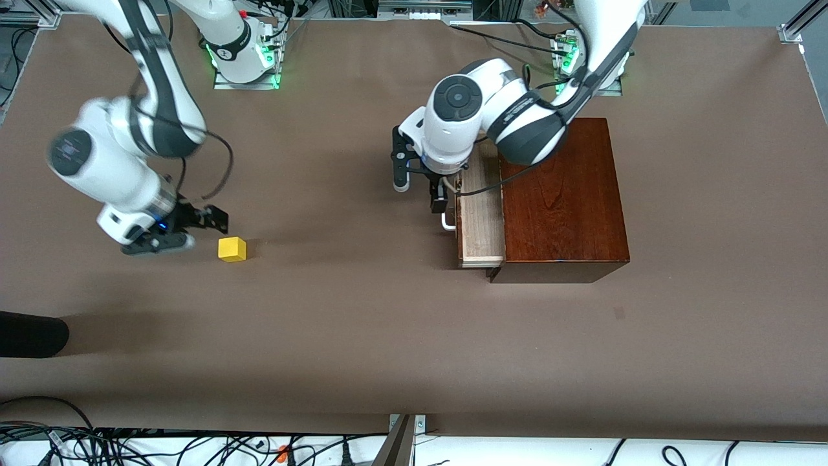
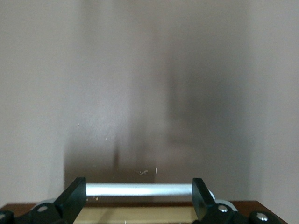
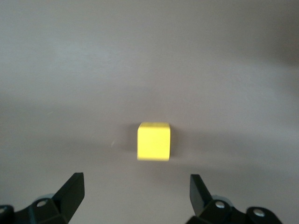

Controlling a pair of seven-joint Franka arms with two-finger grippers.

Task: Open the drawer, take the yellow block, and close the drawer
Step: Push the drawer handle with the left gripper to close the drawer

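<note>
The block [image 1: 232,248] lay on the table [image 1: 362,336] toward the right arm's end, free of the right gripper [image 3: 135,196], whose jaws were spread empty. The left gripper [image 2: 138,198], jaws open around the handle [image 2: 138,189], should push the open drawer [image 1: 480,213] squarely shut.

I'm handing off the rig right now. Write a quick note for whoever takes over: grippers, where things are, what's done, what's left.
Right gripper: open, empty, well above the table beside the yellow block, not touching it.
Left gripper: at the drawer's white handle, fingers open on either side of the bar, no squeeze visible.
Drawer: pulled partly out of the wooden box; the visible part of its inside is bare.
Yellow block: on the table toward the right arm's end, well clear of the box.
Done: drawer opened, block out and set down.
Left: push the drawer shut.
</note>
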